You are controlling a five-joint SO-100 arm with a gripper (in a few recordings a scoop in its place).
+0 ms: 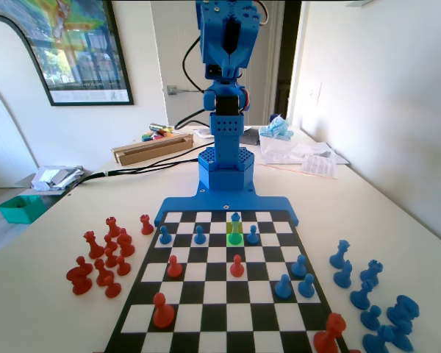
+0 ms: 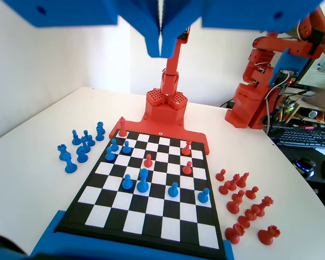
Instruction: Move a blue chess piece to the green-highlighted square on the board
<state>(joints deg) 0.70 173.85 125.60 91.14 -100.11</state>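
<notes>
slim tapering blue chess piece (image 1: 235, 226) upright on the green-highlighted square (image 1: 235, 239)

Red pieces (image 1: 103, 257) bunched on table, left of frame in fixed view; more red ones on squares: one mid (image 1: 237, 265), one lower left (image 1: 162, 310), one at bottom right corner (image 1: 331, 332). Blue pieces (image 1: 375, 301) heaped lower right. Blue pawns (image 1: 294, 279) on squares. Green tray (image 1: 18, 208) at left edge. Framed poster (image 1: 66, 44) upper left on wall. Long wooden box (image 1: 153, 148) behind, papers (image 1: 309, 158) right of middle. Keyboard (image 2: 313, 138) and mouse (image 2: 306, 165) at right edge in wrist view.
</notes>
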